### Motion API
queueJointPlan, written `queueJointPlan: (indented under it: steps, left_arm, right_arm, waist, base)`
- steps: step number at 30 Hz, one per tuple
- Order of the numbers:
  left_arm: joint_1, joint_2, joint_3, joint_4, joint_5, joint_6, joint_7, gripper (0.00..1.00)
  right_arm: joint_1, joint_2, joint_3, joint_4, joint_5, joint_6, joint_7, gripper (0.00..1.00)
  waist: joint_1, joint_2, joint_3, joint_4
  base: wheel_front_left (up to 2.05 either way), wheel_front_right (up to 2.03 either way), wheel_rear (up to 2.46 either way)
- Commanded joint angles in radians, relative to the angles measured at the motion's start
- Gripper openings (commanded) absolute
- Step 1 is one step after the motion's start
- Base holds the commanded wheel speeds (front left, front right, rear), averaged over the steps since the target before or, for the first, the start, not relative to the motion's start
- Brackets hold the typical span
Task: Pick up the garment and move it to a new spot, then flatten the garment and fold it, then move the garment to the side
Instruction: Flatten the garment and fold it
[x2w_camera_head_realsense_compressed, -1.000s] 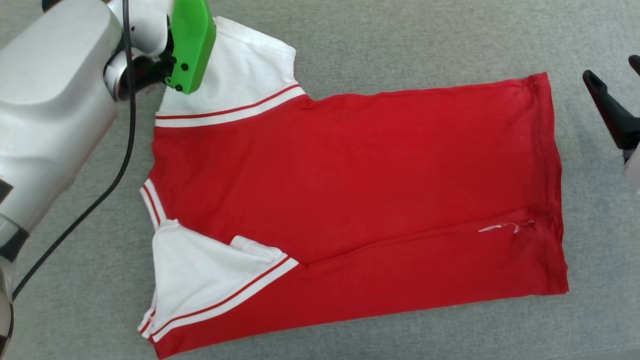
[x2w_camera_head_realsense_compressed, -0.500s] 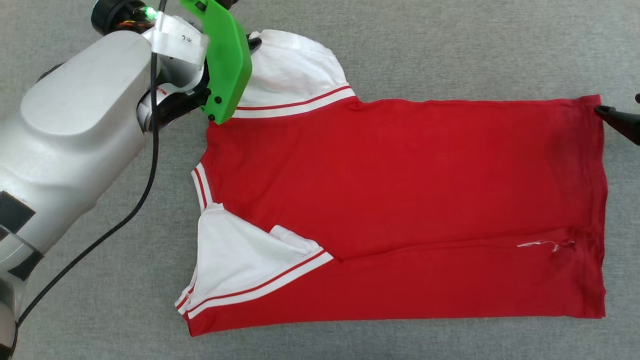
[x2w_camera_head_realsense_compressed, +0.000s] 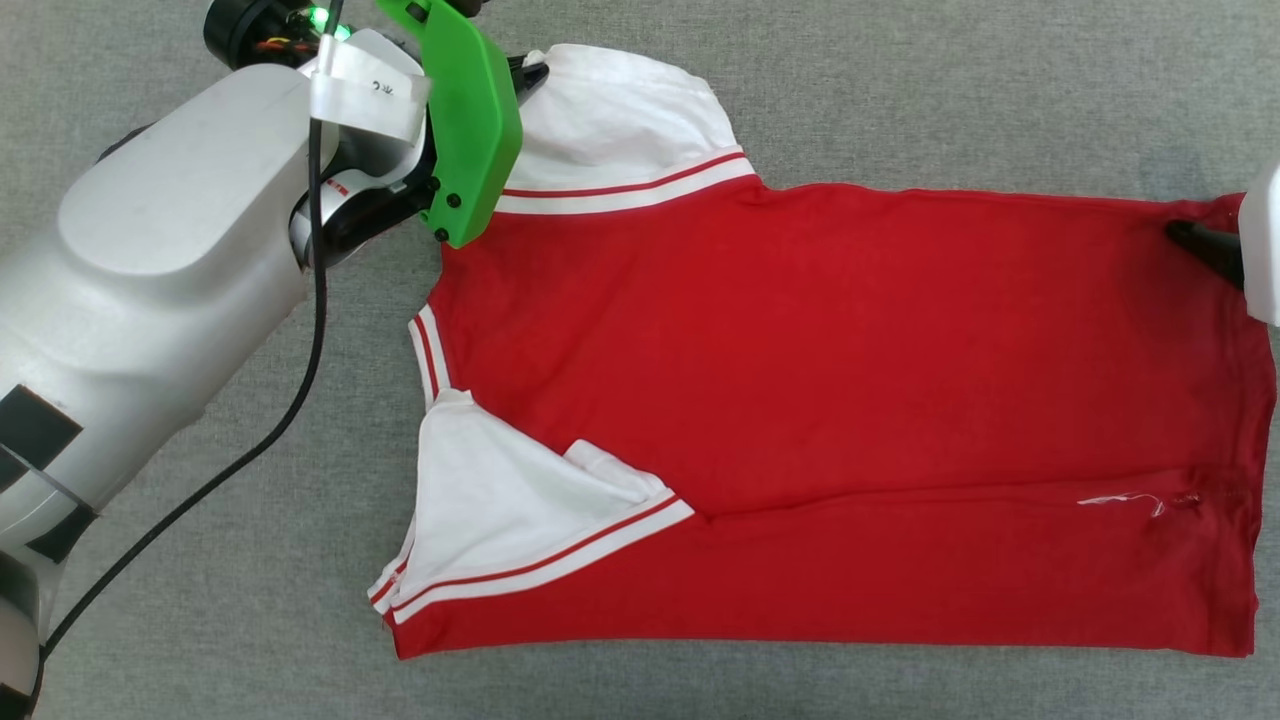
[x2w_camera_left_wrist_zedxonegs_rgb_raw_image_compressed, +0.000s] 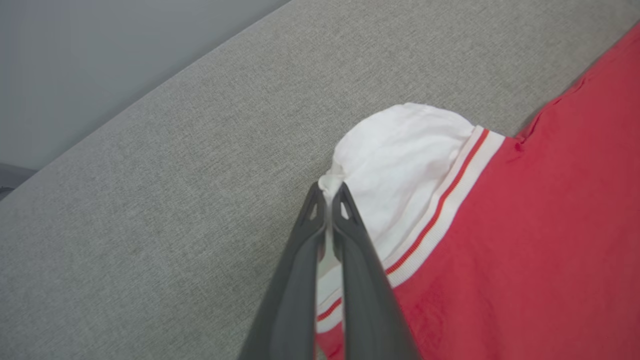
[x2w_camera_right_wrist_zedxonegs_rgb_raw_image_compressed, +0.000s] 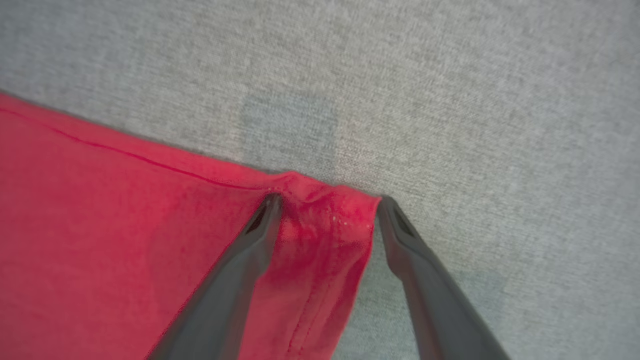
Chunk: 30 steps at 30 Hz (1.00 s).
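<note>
The garment (x2w_camera_head_realsense_compressed: 850, 400) lies flat on the grey surface (x2w_camera_head_realsense_compressed: 900, 90); left tool (x2w_camera_left_wrist_zedxonegs_rgb_raw_image_compressed: 329, 192) pinched closed on its white sleeve (x2w_camera_left_wrist_zedxonegs_rgb_raw_image_compressed: 400, 150); right tool (x2w_camera_right_wrist_zedxonegs_rgb_raw_image_compressed: 330, 202) spread wide, straddling its hem corner (x2w_camera_right_wrist_zedxonegs_rgb_raw_image_compressed: 325, 235).

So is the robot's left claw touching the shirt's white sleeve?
Touching. In the left wrist view the left gripper is pinched shut on the edge of the white sleeve, with fabric squeezed between its fingertips.

Our right claw (x2w_camera_right_wrist_zedxonegs_rgb_raw_image_compressed: 327, 202) has come in from beside the shirt (x2w_camera_head_realsense_compressed: 820, 360) to straddle its far hem corner, fingers apart. Our left claw (x2w_camera_left_wrist_zedxonegs_rgb_raw_image_compressed: 330, 192) has pinched the far sleeve (x2w_camera_head_realsense_compressed: 620, 120) into a bunch.
</note>
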Motion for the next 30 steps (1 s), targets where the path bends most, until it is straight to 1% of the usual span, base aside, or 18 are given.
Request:
queueJointPlan:
  steps: [1, 2, 9, 15, 20, 21, 24, 30]
  left_arm:
    - [0.02, 0.0, 0.004, 0.007, 0.013, 0.006, -0.008, 0.0]
    - [0.023, 0.001, 0.004, 0.011, 0.012, 0.006, -0.011, 0.0]
    - [0.063, 0.01, 0.006, 0.022, 0.005, 0.007, -0.047, 0.0]
    - [0.149, 0.058, 0.006, -0.025, 0.002, 0.028, -0.113, 0.0]
    - [0.256, 0.106, 0.001, -0.112, -0.008, 0.073, -0.153, 0.0]
    - [0.305, 0.126, 0.001, -0.152, -0.02, 0.097, -0.171, 0.0]
    - [0.378, 0.163, 0.0, -0.219, -0.034, 0.142, -0.198, 0.0]
    - [0.519, 0.212, -0.004, -0.334, -0.068, 0.22, -0.245, 0.0]
  right_arm:
    - [0.042, 0.023, 0.041, 0.025, 0.035, 0.0, -0.012, 0.13]
    - [0.042, 0.016, 0.047, 0.025, 0.039, 0.0, -0.036, 0.0]
    - [0.046, -0.019, 0.052, 0.006, 0.082, 0.0, -0.203, 0.0]
    - [0.107, -0.048, 0.09, -0.051, 0.097, 0.0, -0.329, 0.0]
    - [0.206, -0.068, 0.096, -0.088, 0.121, 0.0, -0.423, 0.0]
    - [0.252, -0.077, 0.095, -0.1, 0.126, 0.0, -0.449, 0.0]
    - [0.322, -0.085, 0.085, -0.119, 0.138, 0.0, -0.482, 0.0]
    - [0.458, -0.093, 0.048, -0.15, 0.148, 0.0, -0.526, 0.0]
  waist:
    - [0.0, 0.0, -0.004, -0.003]
    - [0.0, 0.0, -0.008, -0.004]
    - [0.0, 0.0, -0.07, -0.01]
    - [0.0, 0.0, -0.158, -0.021]
    - [0.0, 0.0, -0.234, -0.017]
    - [0.0, 0.0, -0.26, -0.017]
    - [0.0, 0.0, -0.296, -0.014]
    - [0.0, 0.0, -0.35, -0.001]
  base:
    - [0.0, 0.0, 0.0]
    - [0.0, 0.0, 0.0]
    - [0.0, 0.0, 0.0]
    - [0.0, 0.0, 0.0]
    - [0.0, 0.0, 0.0]
    - [0.0, 0.0, 0.0]
    - [0.0, 0.0, 0.0]
    - [0.0, 0.0, 0.0]
